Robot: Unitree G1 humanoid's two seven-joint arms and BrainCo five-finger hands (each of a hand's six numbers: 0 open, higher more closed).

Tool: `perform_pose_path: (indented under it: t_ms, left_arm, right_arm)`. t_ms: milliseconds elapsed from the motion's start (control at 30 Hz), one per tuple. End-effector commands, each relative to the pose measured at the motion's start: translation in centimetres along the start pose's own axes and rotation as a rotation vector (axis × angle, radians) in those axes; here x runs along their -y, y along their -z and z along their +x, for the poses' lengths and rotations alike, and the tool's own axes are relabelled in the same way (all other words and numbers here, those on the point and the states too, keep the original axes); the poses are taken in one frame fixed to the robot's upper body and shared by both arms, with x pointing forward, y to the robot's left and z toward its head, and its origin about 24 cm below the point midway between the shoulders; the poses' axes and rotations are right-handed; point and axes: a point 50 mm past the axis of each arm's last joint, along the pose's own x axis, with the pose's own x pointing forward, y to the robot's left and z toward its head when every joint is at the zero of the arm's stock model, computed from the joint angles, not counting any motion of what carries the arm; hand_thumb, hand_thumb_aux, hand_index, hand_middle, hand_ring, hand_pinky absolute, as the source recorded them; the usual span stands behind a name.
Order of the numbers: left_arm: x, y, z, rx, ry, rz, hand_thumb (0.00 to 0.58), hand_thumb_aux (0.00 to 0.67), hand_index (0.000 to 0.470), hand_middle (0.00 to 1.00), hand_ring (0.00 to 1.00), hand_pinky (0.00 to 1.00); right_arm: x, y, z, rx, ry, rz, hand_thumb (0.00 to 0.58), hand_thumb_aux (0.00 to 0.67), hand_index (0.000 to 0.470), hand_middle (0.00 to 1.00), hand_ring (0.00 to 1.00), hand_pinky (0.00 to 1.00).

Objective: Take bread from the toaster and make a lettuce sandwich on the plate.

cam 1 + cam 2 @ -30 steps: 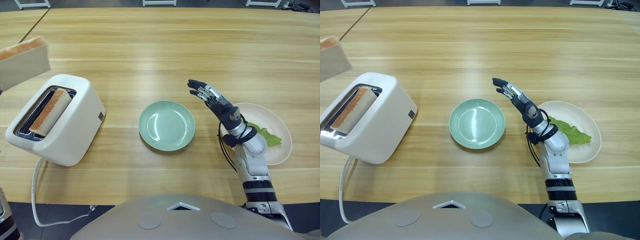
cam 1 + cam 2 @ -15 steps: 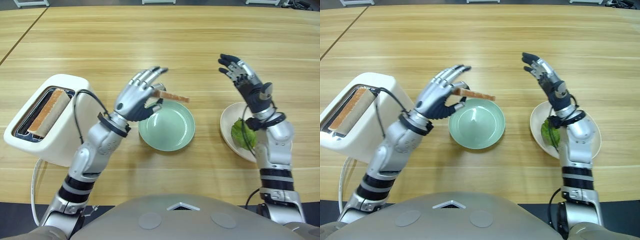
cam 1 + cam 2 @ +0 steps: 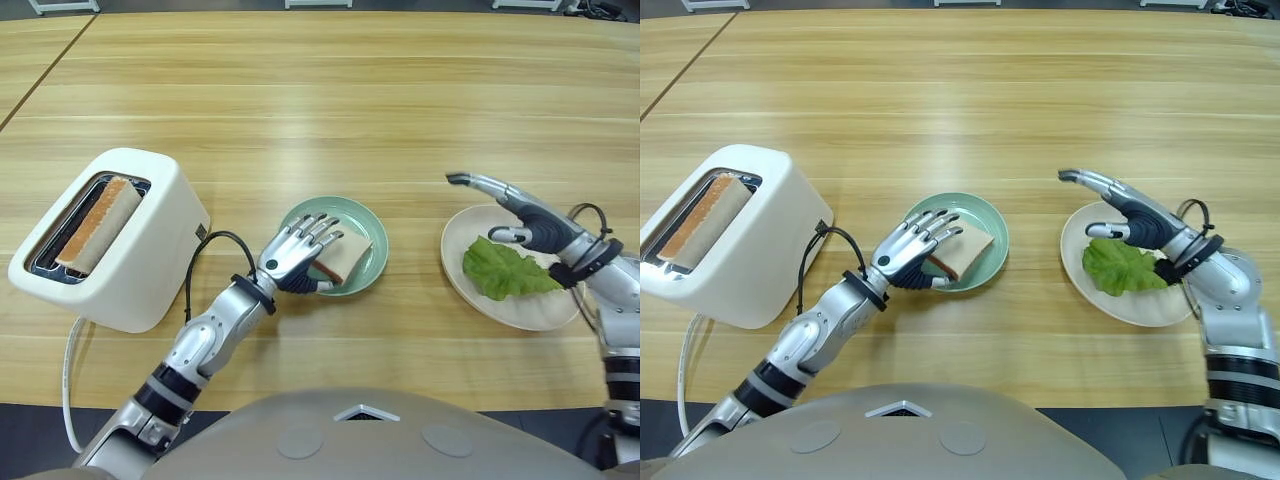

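Observation:
A white toaster point(image 3: 130, 260) stands at the left with one bread slice point(image 3: 98, 222) upright in its slot. A second bread slice point(image 3: 352, 256) lies tilted in the green plate point(image 3: 362, 222) at the middle. My left hand point(image 3: 298, 256) rests at the plate's near-left rim, fingers spread over the slice's near edge and thumb under it, letting it go. A lettuce leaf point(image 3: 505, 270) lies flat on the white plate point(image 3: 520, 312) at the right. My right hand point(image 3: 510, 205) hovers open above that plate's far edge, fingers stretched out to the left.
The toaster's white cord point(image 3: 70, 380) trails off the table's near edge at the left. Bare wooden tabletop point(image 3: 320, 100) stretches behind the plates and between them.
My left hand has come down and toward me, laying the bread slice in the green plate. My right hand has turned to point left over the white plate, and the lettuce lies flat.

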Motion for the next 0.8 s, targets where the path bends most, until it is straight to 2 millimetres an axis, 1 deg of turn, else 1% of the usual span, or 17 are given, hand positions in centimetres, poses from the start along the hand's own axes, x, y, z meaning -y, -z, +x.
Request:
perform_pose_path:
  t_ms: [33, 133, 267, 333, 433, 467, 500, 533, 567, 600, 633, 667, 700, 733, 767, 800]
  left_arm:
    - [-2.5, 0.2, -1.0, -0.035, -0.066, 0.032, 0.000, 0.000, 0.000, 0.00, 0.00, 0.00]
    - [-4.0, 0.4, -1.7, -0.060, -0.106, 0.050, 0.000, 0.000, 0.000, 0.00, 0.00, 0.00]
    - [-5.2, 0.6, -2.4, -0.086, -0.143, 0.040, 0.000, 0.000, 0.000, 0.00, 0.00, 0.00]
    - [-5.6, 0.7, -2.8, -0.092, -0.165, -0.001, 0.000, 0.000, 0.000, 0.00, 0.00, 0.00]
    - [-5.9, 0.8, -3.5, -0.106, -0.198, -0.148, 0.000, 0.000, 0.000, 0.00, 0.00, 0.00]
    - [-5.9, 0.9, -3.7, -0.112, -0.208, -0.203, 0.000, 0.000, 0.000, 0.00, 0.00, 0.00]
    - [-6.0, 1.0, -4.0, -0.118, -0.217, -0.250, 0.000, 0.000, 0.000, 0.00, 0.00, 0.00]
    - [-6.0, 1.1, -4.3, -0.125, -0.224, -0.294, 0.000, 0.000, 0.000, 0.00, 0.00, 0.00]
    - [-6.1, 1.2, -4.6, -0.134, -0.232, -0.326, 0.005, 0.003, 0.002, 0.00, 0.00, 0.00]
    - [-6.1, 1.4, -4.9, -0.142, -0.237, -0.350, 0.023, 0.013, 0.009, 0.00, 0.00, 0.00]
    - [-6.1, 1.6, -5.1, -0.151, -0.243, -0.368, 0.014, 0.008, 0.006, 0.00, 0.00, 0.00]
    - [-6.1, 1.8, -5.4, -0.160, -0.249, -0.378, 0.005, 0.003, 0.002, 0.00, 0.00, 0.00]
    - [-6.1, 1.9, -5.6, -0.166, -0.252, -0.387, 0.000, 0.000, 0.000, 0.00, 0.00, 0.00]
    - [-6.1, 2.0, -5.7, -0.172, -0.256, -0.395, 0.005, 0.003, 0.002, 0.00, 0.00, 0.00]
    - [-6.1, 2.0, -5.8, -0.177, -0.258, -0.399, 0.000, 0.000, 0.000, 0.00, 0.00, 0.00]
    - [-6.1, 2.1, -5.9, -0.180, -0.260, -0.402, 0.009, 0.005, 0.004, 0.00, 0.00, 0.00]
  right_arm:
    - [1.0, 3.3, -2.7, -0.224, -0.131, -0.297, 0.000, 0.000, 0.000, 0.00, 0.00, 0.00]
    - [0.5, 5.3, -3.7, -0.325, -0.197, -0.434, 0.000, 0.000, 0.000, 0.00, 0.00, 0.00]
    - [-1.1, 6.6, -3.4, -0.352, -0.278, -0.535, 0.000, 0.000, 0.000, 0.00, 0.00, 0.00]
    - [-2.1, 7.0, -3.1, -0.351, -0.315, -0.556, 0.000, 0.000, 0.000, 0.00, 0.00, 0.00]
    - [-3.7, 7.2, -2.3, -0.323, -0.341, -0.556, 0.000, 0.000, 0.000, 0.00, 0.00, 0.00]
    - [-4.1, 7.1, -2.0, -0.313, -0.346, -0.555, 0.385, 0.281, 0.197, 0.00, 0.00, 0.00]
    - [-4.4, 7.1, -1.8, -0.304, -0.350, -0.555, 0.447, 0.349, 0.245, 0.00, 0.00, 0.00]
    - [-4.5, 7.1, -1.6, -0.296, -0.356, -0.557, 0.511, 0.439, 0.308, 0.00, 0.00, 0.00]
    - [-4.7, 7.1, -1.5, -0.289, -0.358, -0.558, 0.521, 0.457, 0.321, 0.00, 0.00, 0.00]
    - [-4.7, 7.0, -1.4, -0.281, -0.358, -0.558, 0.527, 0.468, 0.328, 0.00, 0.00, 0.00]
    - [-4.7, 6.9, -1.2, -0.270, -0.350, -0.556, 0.557, 0.536, 0.376, 0.00, 0.00, 0.00]
    - [-4.5, 6.8, -1.1, -0.258, -0.336, -0.559, 0.575, 0.607, 0.426, 0.00, 0.00, 0.00]
    - [-4.3, 6.7, -0.9, -0.245, -0.320, -0.565, 0.580, 0.652, 0.457, 0.00, 0.00, 0.00]
    - [-3.9, 6.4, -0.7, -0.227, -0.292, -0.571, 0.580, 0.670, 0.470, 0.00, 0.00, 0.00]
    - [-3.6, 6.2, -0.4, -0.211, -0.267, -0.578, 0.580, 0.670, 0.470, 0.00, 0.00, 0.00]
    - [-3.3, 5.9, -0.2, -0.194, -0.243, -0.580, 0.580, 0.670, 0.470, 0.00, 0.00, 0.00]
